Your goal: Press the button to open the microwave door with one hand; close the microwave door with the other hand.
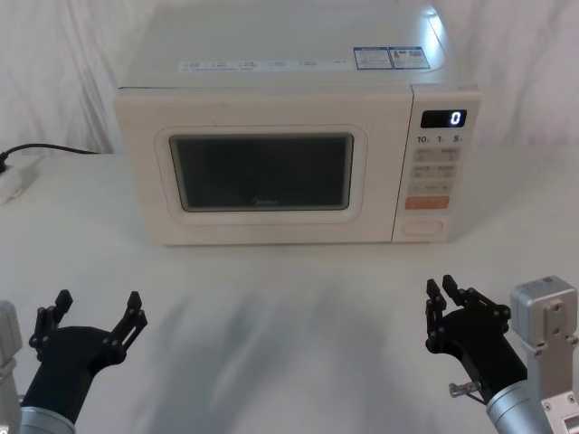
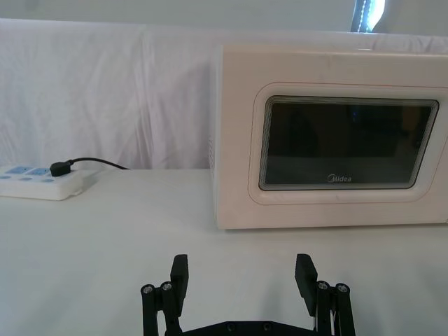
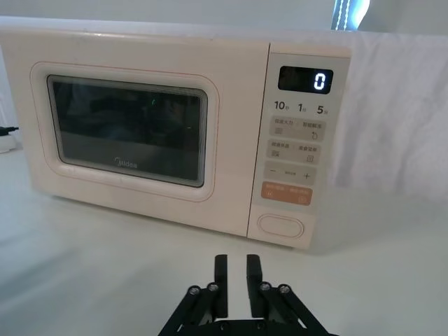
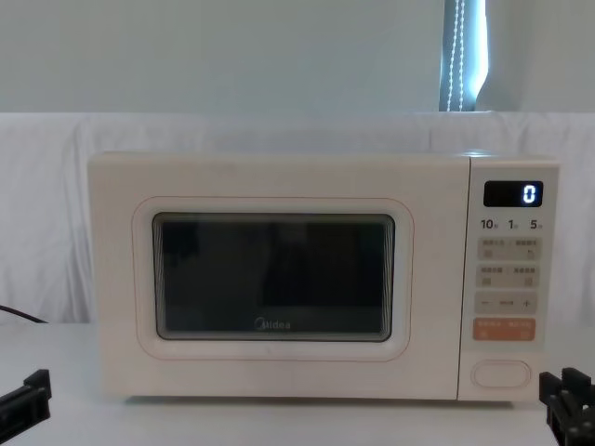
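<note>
Microwave door (image 1: 262, 185) is flush with the cabinet, centre of the head view, dark window facing the robot. In the chest view the door (image 4: 274, 279) fills the middle of the frame, Midea logo under the window.

Control panel (image 1: 438, 163) sits right of the door, display (image 1: 443, 118) reads 0. The button (image 1: 423, 227) is the cream pill at the bottom of that panel, just under the orange key (image 1: 426, 203). Nothing touches it. Right wrist view has the button (image 3: 281, 225) right of centre in the lower half, orange key (image 3: 285, 192) directly above.

Left hand (image 1: 90, 324) is at lower left of the head view, fingers spread wide, hovering over the tabletop (image 1: 289, 307) and well apart from the microwave. Left wrist view confirms: left hand (image 2: 243, 278) at bottom centre, wide gap between the pads, door (image 2: 336, 143) well ahead in the upper right.

Right hand (image 1: 448, 312) is at lower right of the head view, fingers nearly pressed together, holding nothing, in front of the panel side but apart from it. Right wrist view: right hand (image 3: 236, 276) at bottom centre, only a narrow slit between the fingertips.

Power strip (image 2: 38, 180) with a black plug lies on the tabletop at mid-left of the left wrist view, cable running toward the microwave's side.
</note>
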